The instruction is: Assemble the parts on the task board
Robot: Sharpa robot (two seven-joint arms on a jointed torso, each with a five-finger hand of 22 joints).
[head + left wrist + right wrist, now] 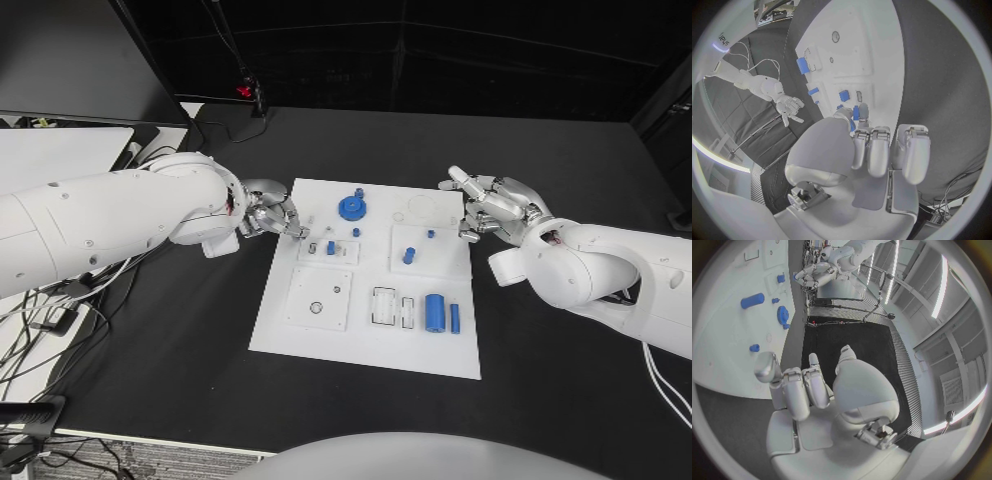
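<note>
head view: flat white task board [289, 330] mid-table, blue parts on it: toothed gear [353, 207] near far edge, smooth cylinder [434, 312] and thin bar [454, 318] near right edge. left hand [271, 215] at board's left edge, right hand [490, 207] at its right edge, left pinching a small blue part, right with fingers apart, holding nothing.

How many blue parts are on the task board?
8: gear and small peg at the far edge, four mid-board, cylinder and bar near right. Hands may hide more.

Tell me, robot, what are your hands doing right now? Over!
Left hand closed on a small blue part, at task board left edge. Right hand open, at right edge. Blue parts on board, one held. Nothing in the way.
</note>
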